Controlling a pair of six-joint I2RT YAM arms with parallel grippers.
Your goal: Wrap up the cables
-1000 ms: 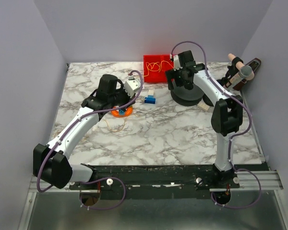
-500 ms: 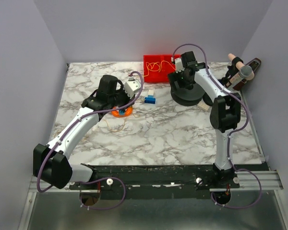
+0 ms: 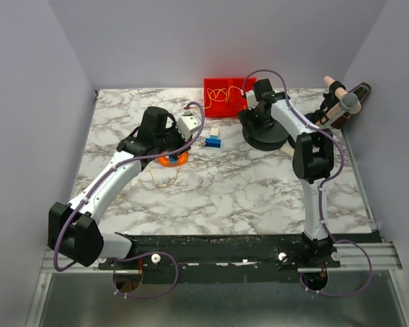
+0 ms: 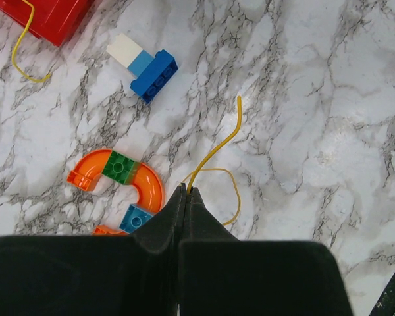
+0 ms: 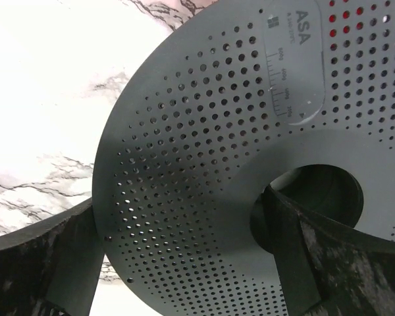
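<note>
Pinching cable (image 4: 214,151) in shut left gripper (image 4: 185,191), strand running toward upper right; straddling spool (image 5: 204,131) with wide-open right gripper (image 5: 178,204).

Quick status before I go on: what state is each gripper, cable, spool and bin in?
Left gripper: shut on the loose cable.
Loose cable: slack on the table, unwound.
Right gripper: open, astride the spool flange.
Spool: lying flat.
Bin: upright, holding a second cable in loose loops.
</note>
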